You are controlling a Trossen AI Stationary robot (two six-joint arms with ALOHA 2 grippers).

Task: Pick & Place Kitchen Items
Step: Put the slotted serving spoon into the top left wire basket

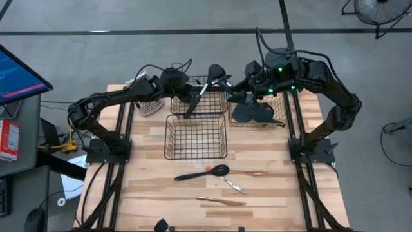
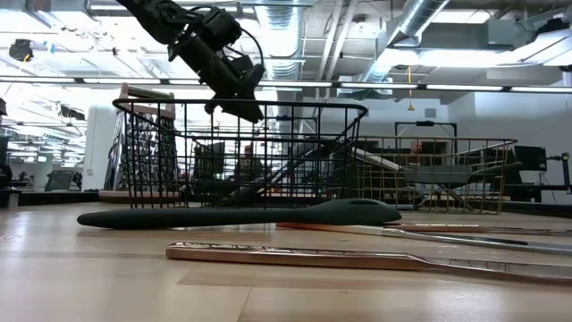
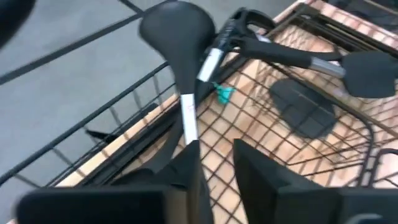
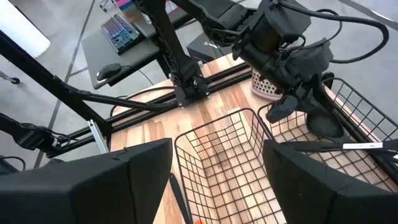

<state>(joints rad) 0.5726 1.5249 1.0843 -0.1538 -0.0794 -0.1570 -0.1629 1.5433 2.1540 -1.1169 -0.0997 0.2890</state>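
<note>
A black ladle (image 1: 205, 87) stands slanted in the far left wire basket (image 1: 217, 108). Its bowl (image 3: 177, 31) sticks out past the far rim and its handle runs down inside. My left gripper (image 3: 221, 163) is at the handle's lower part, fingers apart, above the basket (image 2: 237, 89). My right gripper (image 4: 217, 162) hangs open and holds nothing, high over the far right basket (image 1: 257, 116), which holds black spatulas. On the near table lie a black spoon (image 1: 203, 173) and three thin copper-handled pieces (image 1: 222, 201). My left gripper comes slanting down from the table's left, along the ladle. The ladle's handle (image 3: 189, 127) runs down to the tip of one finger (image 3: 186, 168), which hides its lower end. I cannot tell whether the finger touches the handle.
A wire basket (image 1: 196, 136) stands at the table's middle with nothing in it. A perforated grater (image 1: 150, 105) lies at the far left, under my left arm. A second black utensil (image 3: 292, 56) lies across the far baskets' rims. Bare wood shows around the near utensils.
</note>
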